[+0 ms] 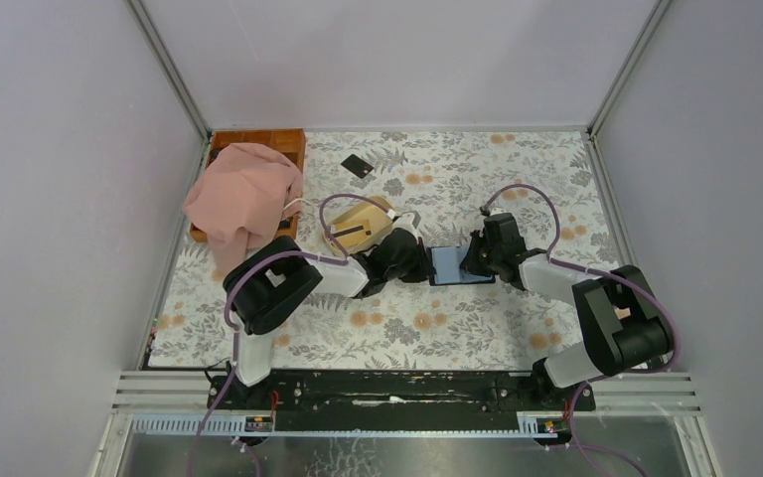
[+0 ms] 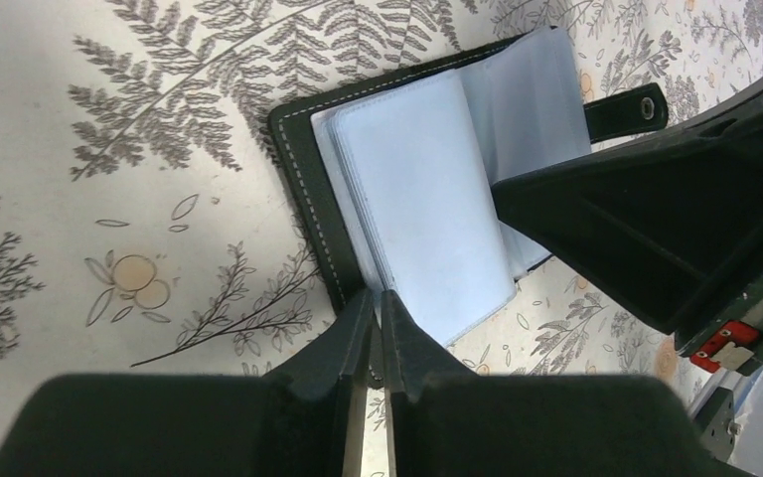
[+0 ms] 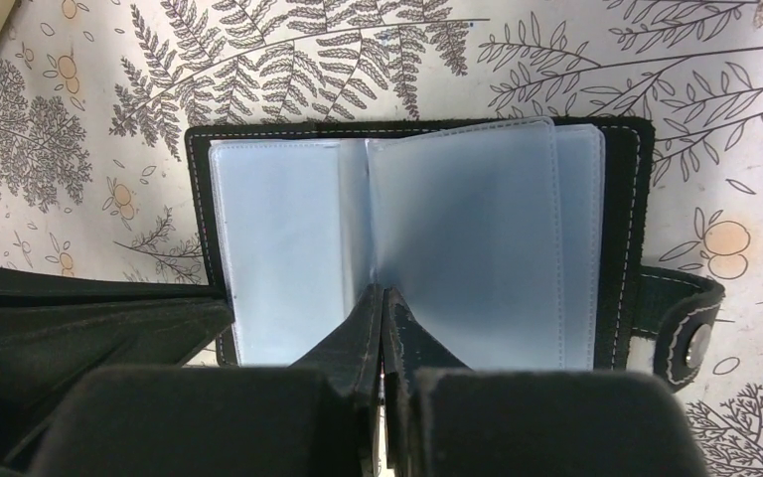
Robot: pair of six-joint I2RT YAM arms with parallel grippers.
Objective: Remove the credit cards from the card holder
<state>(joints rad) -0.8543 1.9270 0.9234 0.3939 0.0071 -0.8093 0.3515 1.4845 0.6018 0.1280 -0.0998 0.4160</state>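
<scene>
The card holder [image 1: 450,265] lies open on the floral cloth, with its blue-grey plastic sleeves [image 3: 457,229] facing up and its snap strap [image 3: 690,323] hanging off one side. I see no card in the sleeves. My left gripper [image 2: 379,296] is shut on the holder's left edge, its jaws almost together. My right gripper [image 3: 383,291] is shut, its tips pressing down on the sleeves by the spine. One credit card [image 1: 358,165], thin and black, lies flat on the far part of the table.
A beige oval dish [image 1: 370,221] sits just behind the left gripper with a thin dark piece in it. A pink cloth [image 1: 243,194] drapes over a wooden tray [image 1: 258,139] at the far left. Grey walls close in both sides and the back.
</scene>
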